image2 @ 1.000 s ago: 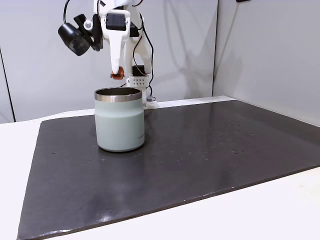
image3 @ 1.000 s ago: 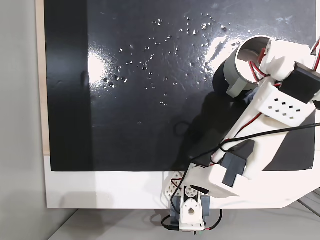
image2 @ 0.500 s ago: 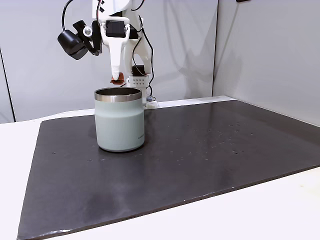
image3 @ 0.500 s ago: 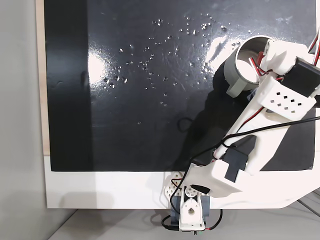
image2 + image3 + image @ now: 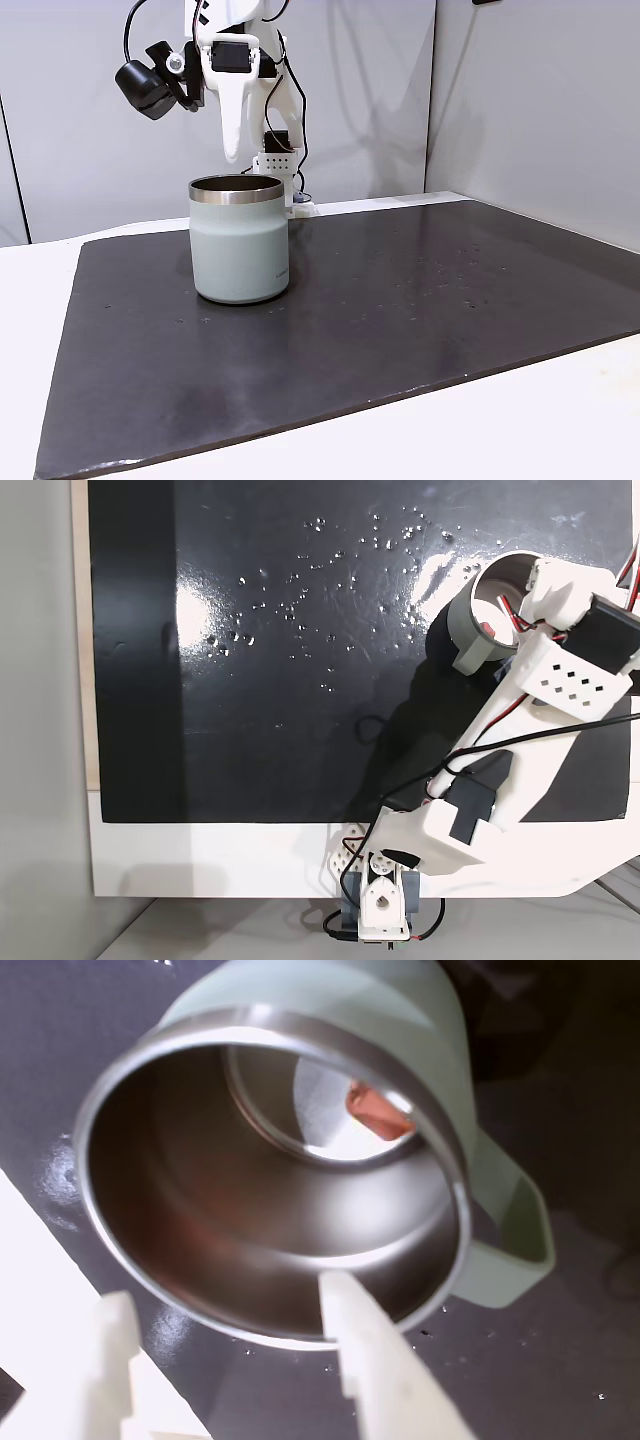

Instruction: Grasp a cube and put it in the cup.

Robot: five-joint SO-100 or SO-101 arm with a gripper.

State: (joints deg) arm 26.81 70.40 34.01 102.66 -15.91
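Wrist view: tool (image 5: 230, 1340) part open, empty, above near rim of cup (image 5: 440, 1050); cube (image 5: 375, 1112) lies on cup's metal bottom, toward right.
Fixed side view: tool (image 5: 232, 152) hangs over cup (image 5: 240, 250) on dark mat (image 5: 400, 310).
Fixed top view: cube (image 5: 486, 629) inside cup (image 5: 462, 640); white table (image 5: 200, 860).

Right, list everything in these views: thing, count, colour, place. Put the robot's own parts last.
cup: one, pale grey-green with a steel rim, upright on the mat, below the gripper.
cube: one, reddish-brown, lying on the cup's metal bottom in the wrist view.
mat: one, black and glossy, covering most of the table.
table: one, white, under the mat.
arm: one, white with black motors and red wires, reaching over the cup.
gripper: one, white, open, empty, above the cup's rim.
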